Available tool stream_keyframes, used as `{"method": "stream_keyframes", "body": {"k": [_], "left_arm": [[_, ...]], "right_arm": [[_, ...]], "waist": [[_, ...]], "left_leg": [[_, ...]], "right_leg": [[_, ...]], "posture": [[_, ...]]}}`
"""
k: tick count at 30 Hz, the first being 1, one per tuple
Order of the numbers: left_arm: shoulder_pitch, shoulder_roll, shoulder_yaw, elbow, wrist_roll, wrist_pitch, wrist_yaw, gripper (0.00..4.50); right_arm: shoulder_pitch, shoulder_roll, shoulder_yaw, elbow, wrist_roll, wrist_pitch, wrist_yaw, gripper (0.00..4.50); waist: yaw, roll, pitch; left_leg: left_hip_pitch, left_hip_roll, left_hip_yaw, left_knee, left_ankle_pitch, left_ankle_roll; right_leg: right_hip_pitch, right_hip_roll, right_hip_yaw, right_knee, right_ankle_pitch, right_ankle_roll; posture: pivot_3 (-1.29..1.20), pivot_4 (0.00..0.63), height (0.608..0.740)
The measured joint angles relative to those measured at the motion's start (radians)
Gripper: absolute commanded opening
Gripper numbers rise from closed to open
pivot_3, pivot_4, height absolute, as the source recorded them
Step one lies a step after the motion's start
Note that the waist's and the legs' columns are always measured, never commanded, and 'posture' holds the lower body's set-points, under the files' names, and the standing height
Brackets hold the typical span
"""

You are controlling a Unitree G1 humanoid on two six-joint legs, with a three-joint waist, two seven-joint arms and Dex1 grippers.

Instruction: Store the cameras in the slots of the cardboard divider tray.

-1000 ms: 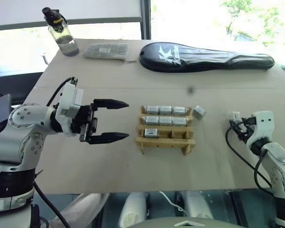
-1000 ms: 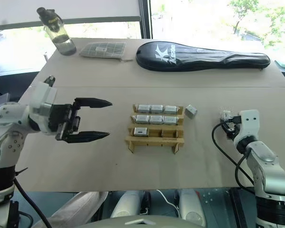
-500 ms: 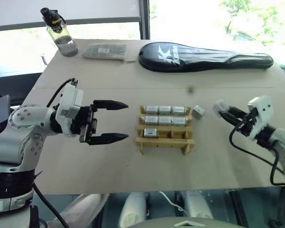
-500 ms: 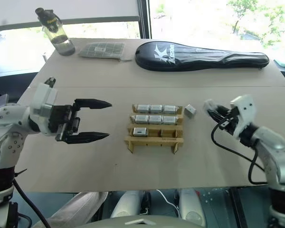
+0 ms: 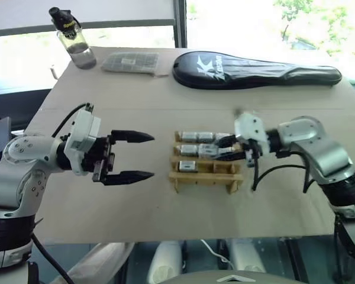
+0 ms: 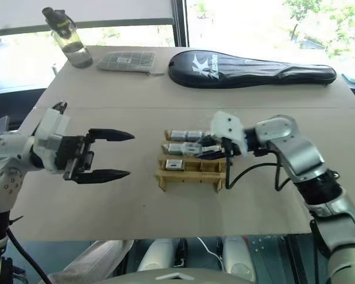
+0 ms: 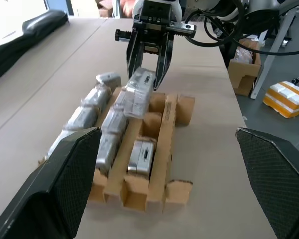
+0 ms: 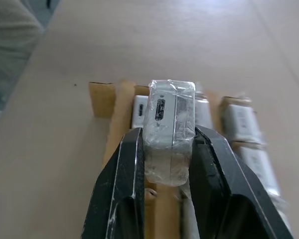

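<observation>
The tan-brown cardboard divider tray [image 5: 206,164] stood near the centre of the beige table [image 5: 165,201]. Its far row held three silver-grey boxy cameras [image 5: 206,136] side by side. The middle row also held cameras, partly hidden by the right arm. The near occupied row held one camera [image 5: 188,165] in its left slot; the slots beside it looked vacant. One more camera [image 7: 108,78] lay on the table just beyond the tray's far right corner, as seen in the left wrist view.

The right end effector [image 8: 163,164] was clenched on a single film-wrapped silver-grey camera [image 8: 168,130], one black finger [image 8: 123,172] pressing each side. The held camera hung above the tray's right half, over the middle rows; whether it touched the cardboard could not be told.

The left end effector [image 5: 129,156] hovered at the tray's 9 o'clock, well apart from it, released with both black fingers spread wide and pointing toward the tray. It held nothing.

At the table's far edge, toward 11 o'clock from the tray, stood a clear plastic bottle with a black cap [image 5: 74,40]. A flat grey-green rectangular packet [image 5: 132,62] lay just to its right, and a long black zipped racket cover with white lettering [image 5: 254,69] lay toward 1 o'clock.
</observation>
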Motion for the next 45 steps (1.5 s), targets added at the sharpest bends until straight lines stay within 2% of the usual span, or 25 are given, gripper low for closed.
{"method": "stream_keyframes", "body": {"k": [4,13,20,45], "left_arm": [[0.042,0.021,0.026,-0.023,-0.001,0.001,-0.001,4.5],[0.082,0.066,0.046,-0.043,0.005,-0.004,-0.029,4.5],[0.093,0.102,0.032,-0.016,0.06,-0.046,-0.074,4.5],[0.044,0.106,-0.012,-0.006,0.078,-0.057,-0.082,4.5]], "right_arm": [[-0.011,0.016,0.042,0.043,-0.037,-0.028,0.042,0.68],[-0.015,0.011,0.041,0.064,-0.061,-0.061,0.082,0.68],[-0.015,0.001,0.035,0.058,-0.057,-0.042,0.094,0.68],[0.006,0.014,0.036,0.076,-0.091,-0.014,0.071,0.68]], "waist": [[0.009,0.0,0.0],[0.01,0.0,0.0],[0.011,0.0,0.0],[0.011,0.0,0.0]], "left_leg": [[-0.004,-0.001,0.0,0.001,0.0,0.0],[-0.002,0.0,0.001,0.001,0.0,0.0],[-0.002,0.0,0.002,0.001,0.0,0.0],[-0.002,0.0,0.002,0.001,0.0,0.0]], "right_leg": [[-0.003,-0.001,0.0,0.0,0.0,0.0],[-0.003,-0.001,0.0,0.002,0.0,0.0],[-0.003,-0.001,0.0,0.002,0.0,0.0],[-0.004,-0.001,0.0,0.002,0.0,0.0]], "posture": [[0.0,0.15,0.74],[0.0,0.15,0.74],[0.0,0.15,0.74],[0.0,0.15,0.74]]}}
